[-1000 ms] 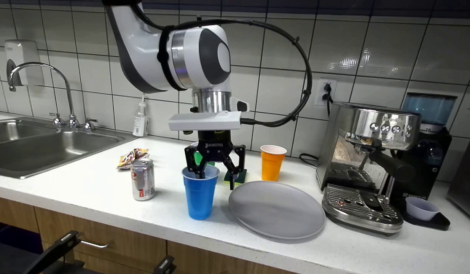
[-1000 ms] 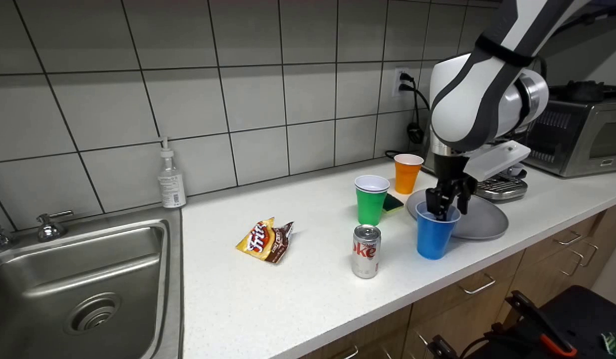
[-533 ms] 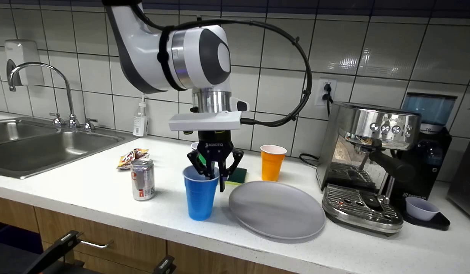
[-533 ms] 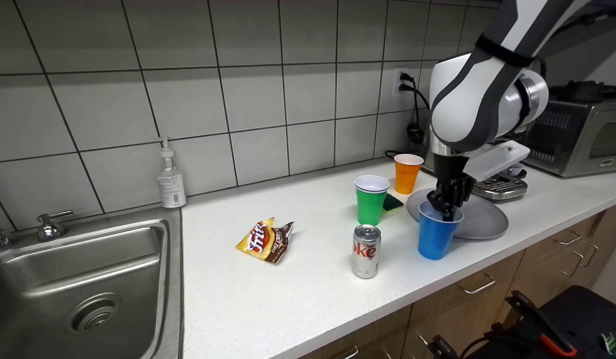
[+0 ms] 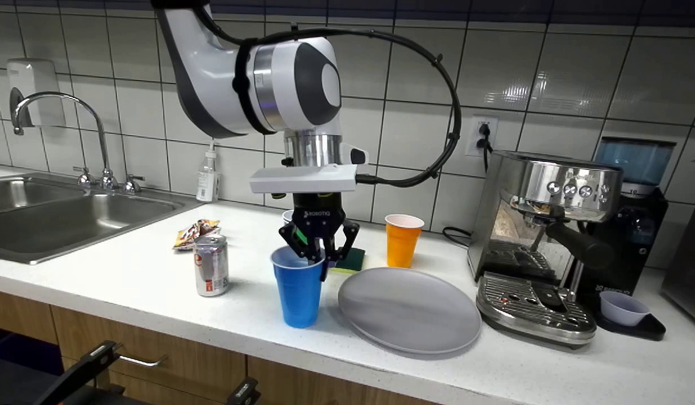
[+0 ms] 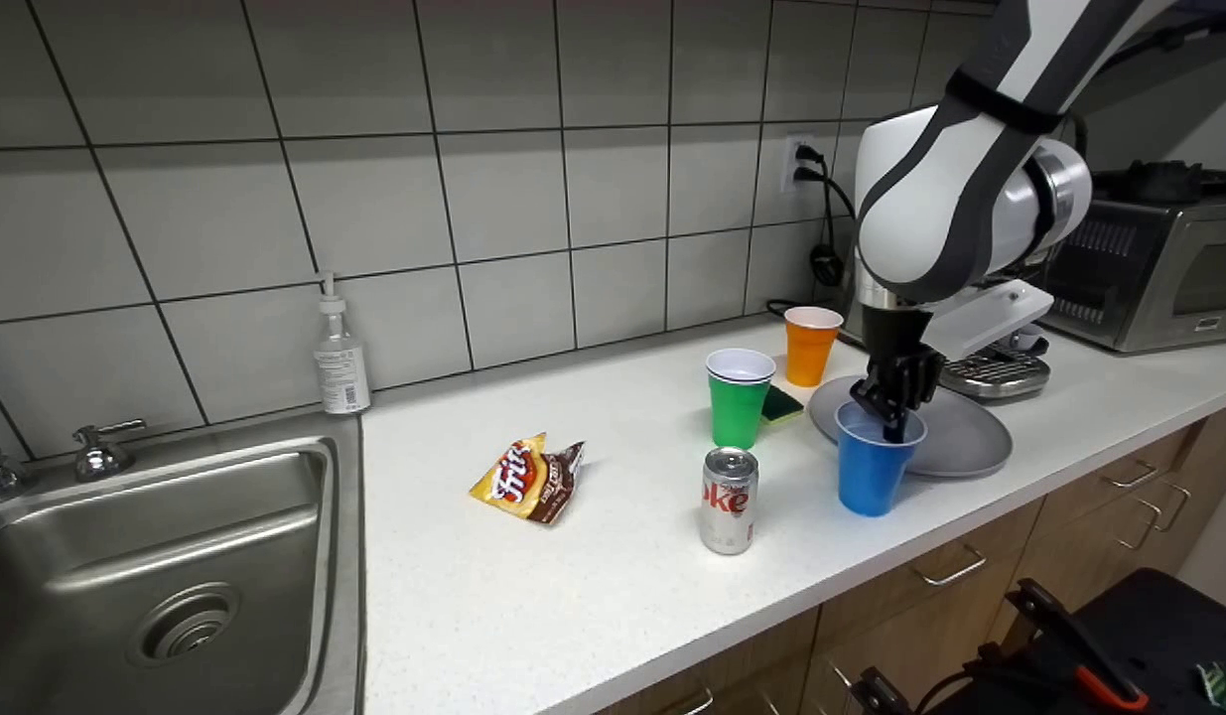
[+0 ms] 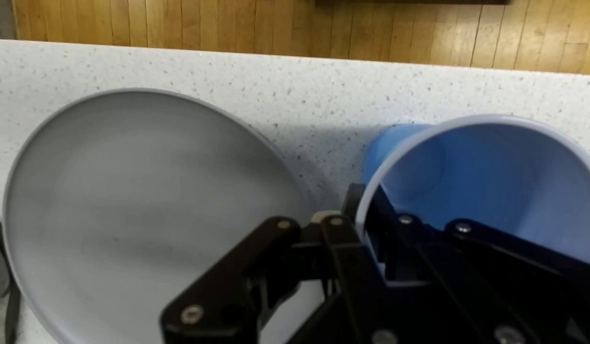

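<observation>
My black two-fingered hand, pinched closed over a blue plastic cup's rim.
Likely light, flexible; best gripped there.

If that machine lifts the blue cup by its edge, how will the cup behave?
The blue cup is probably light and somewhat bendy, as its wall looks thin. It may tilt when lifted, since the gripper pinches just one side of its rim. If pushed, it could tip easily, being tall with a narrower base.
</observation>
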Robot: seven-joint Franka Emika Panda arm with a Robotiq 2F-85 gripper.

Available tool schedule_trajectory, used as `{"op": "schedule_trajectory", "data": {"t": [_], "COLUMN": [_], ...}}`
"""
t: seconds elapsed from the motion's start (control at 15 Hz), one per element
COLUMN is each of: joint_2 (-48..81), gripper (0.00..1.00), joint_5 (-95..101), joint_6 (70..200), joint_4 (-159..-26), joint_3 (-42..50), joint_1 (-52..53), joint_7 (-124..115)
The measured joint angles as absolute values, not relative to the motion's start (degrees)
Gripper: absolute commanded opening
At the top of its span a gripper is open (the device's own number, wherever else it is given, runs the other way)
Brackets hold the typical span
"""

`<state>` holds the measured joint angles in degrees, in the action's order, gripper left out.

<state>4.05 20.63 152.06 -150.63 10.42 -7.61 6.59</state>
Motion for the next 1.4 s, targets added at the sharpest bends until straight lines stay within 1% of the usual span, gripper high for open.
{"op": "schedule_trajectory", "data": {"t": [0.33,0.73,1.4], "joint_2": [3.0,-1.0,-7.5], "gripper": [0.01,0.01,0.01], "joint_5": [19.5,10.0,0.8], "joint_6": [152.1,151.9,149.4], "joint_4": [-150.6,-150.6,-150.5], "joint_3": [10.4,10.1,10.1], "joint_1": [-7.6,-7.5,-6.9], "joint_7": [7.1,13.9,19.9]}}
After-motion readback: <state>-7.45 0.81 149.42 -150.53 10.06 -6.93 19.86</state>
